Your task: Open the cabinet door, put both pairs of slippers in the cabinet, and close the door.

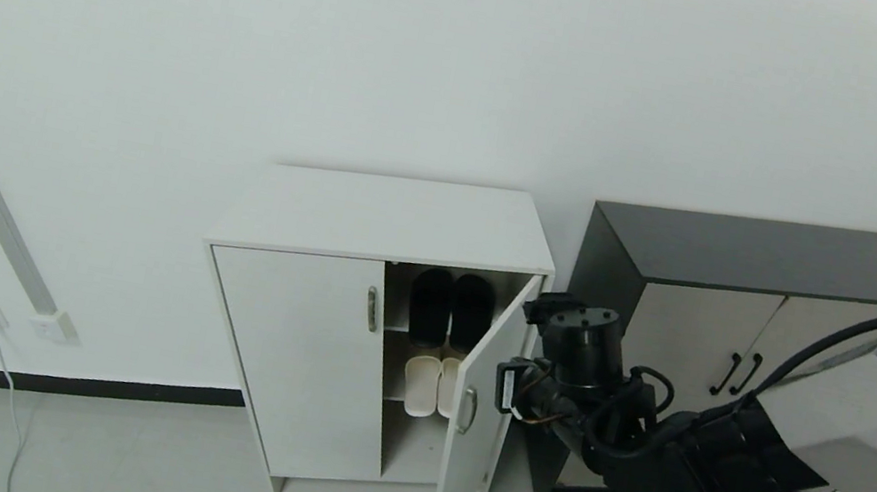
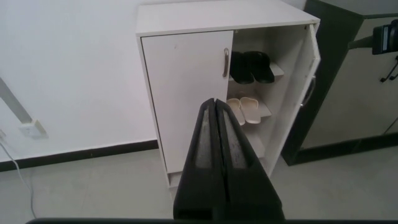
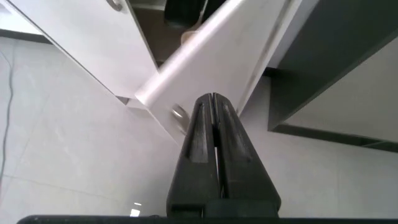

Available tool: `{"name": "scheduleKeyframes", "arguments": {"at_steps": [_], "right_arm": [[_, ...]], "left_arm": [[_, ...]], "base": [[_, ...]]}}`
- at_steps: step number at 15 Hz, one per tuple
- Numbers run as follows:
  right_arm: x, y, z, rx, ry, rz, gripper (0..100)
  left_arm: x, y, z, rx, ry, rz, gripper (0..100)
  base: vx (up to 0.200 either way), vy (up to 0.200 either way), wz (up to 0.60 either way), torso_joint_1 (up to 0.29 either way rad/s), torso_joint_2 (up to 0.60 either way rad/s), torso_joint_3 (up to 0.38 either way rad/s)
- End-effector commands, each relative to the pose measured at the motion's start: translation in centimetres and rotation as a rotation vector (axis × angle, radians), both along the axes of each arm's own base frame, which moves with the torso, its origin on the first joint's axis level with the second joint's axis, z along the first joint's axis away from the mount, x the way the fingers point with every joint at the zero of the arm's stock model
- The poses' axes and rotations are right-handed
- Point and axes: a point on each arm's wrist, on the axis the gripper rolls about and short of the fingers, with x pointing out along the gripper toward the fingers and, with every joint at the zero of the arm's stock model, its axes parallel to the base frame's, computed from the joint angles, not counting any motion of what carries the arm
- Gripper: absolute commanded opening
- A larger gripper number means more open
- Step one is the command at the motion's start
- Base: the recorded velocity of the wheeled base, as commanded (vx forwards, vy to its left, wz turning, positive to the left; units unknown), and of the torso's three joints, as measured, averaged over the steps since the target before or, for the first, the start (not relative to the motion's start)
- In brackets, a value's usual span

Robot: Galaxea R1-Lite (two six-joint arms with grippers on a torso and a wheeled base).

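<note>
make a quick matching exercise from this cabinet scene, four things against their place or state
Things:
1. black pair of slippers
2. cream pair of slippers
3. left white cabinet door
4. right white cabinet door

Place or state:
a. swung open
b. on the upper shelf
c. shut
d. on the middle shelf

Pairs: 1-b, 2-d, 3-c, 4-a

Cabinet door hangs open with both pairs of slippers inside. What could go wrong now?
The shut right claw sits close to the open door; a glancing push might slip off or snag its handle. The white slippers lie near the shelf front, so the door may catch them. The arm could bump the dark cabinet beside it.
</note>
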Motion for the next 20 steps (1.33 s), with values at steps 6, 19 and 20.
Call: {"name": "scheduleKeyframes", "arguments": {"at_steps": [6,19,20], "right_arm": [[-1.2,0.0,0.8,0.002,-0.005,0.024,0],[-2.9,-3.1,-1.7,-0.025,-0.032,0.035,0],[-3.2,-3.6,-2.0,-0.030,-0.026,0.030,0]], "left_arm": [[0.0,0.0,0.0,0.000,0.000,0.000,0],[0.0,0.0,0.0,-0.002,0.000,0.002,0],[0.0,0.0,0.0,-0.002,0.000,0.002,0]], "base": [[0.000,0.000,0.30,0.000,0.00,0.001],[0.031,0.000,0.09,0.000,0.00,0.000],[0.200,0.000,0.00,-0.022,-0.01,0.002]]}}
